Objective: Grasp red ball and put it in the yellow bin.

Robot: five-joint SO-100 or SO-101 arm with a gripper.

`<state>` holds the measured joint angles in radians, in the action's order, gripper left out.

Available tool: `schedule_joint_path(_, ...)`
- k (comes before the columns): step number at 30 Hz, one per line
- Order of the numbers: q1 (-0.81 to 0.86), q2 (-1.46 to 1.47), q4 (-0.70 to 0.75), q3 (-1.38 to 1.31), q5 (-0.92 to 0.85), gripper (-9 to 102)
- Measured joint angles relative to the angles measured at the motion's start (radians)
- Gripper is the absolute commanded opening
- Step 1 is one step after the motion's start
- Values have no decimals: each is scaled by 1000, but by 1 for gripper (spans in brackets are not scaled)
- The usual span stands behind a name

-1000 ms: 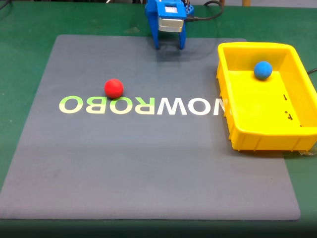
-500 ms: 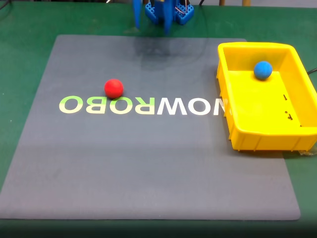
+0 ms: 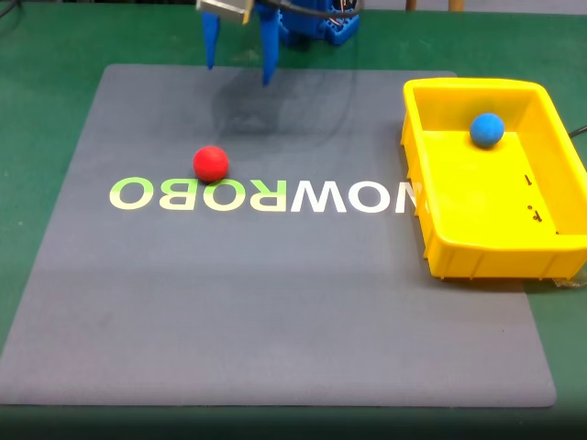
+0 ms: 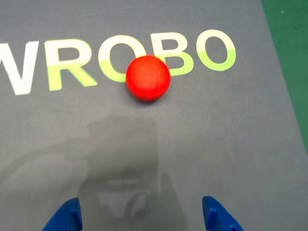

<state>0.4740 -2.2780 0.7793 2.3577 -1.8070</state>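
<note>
- The step in hand, as I judge it, is the approach: the end effector (image 3: pixel 238 71) hangs above the far edge of the grey mat (image 3: pixel 275 302) in the fixed view, its two blue fingers (image 3: pixel 210 41) spread apart with nothing between them
- The red ball (image 3: pixel 210 163) sits on the mat at the upper edge of the printed lettering (image 3: pixel 261 195), left of centre in the fixed view and well apart from the yellow bin (image 3: pixel 477 252), which stands at the mat's right edge
- In the wrist view the red ball (image 4: pixel 147 77) lies ahead of the two fingertips (image 4: pixel 65 219) and about on the midline between them — so no sideways correction is needed before descending
- To do it well: keep the jaws wide, come down until the fingers straddle the ball at about its widest line, and close only then — a sphere on a smooth mat will likely roll if one finger touches first
- How high the tips are above the mat is hard to tell from these angles, though their shadow (image 3: pixel 266 110) falls short of the ball
- Count: one red ball, one blue ball (image 3: pixel 487 129) already inside the bin near its far wall, one yellow bin, one mat, all on a green table (image 3: pixel 37 110)
</note>
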Motion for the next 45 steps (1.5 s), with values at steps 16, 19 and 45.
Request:
schedule_joint_path(16,11,471,-57,-327,17,28)
schedule_joint_path(19,11,540,-75,-360,17,27)
schedule_joint_path(45,-58,887,-138,-603,61,27)
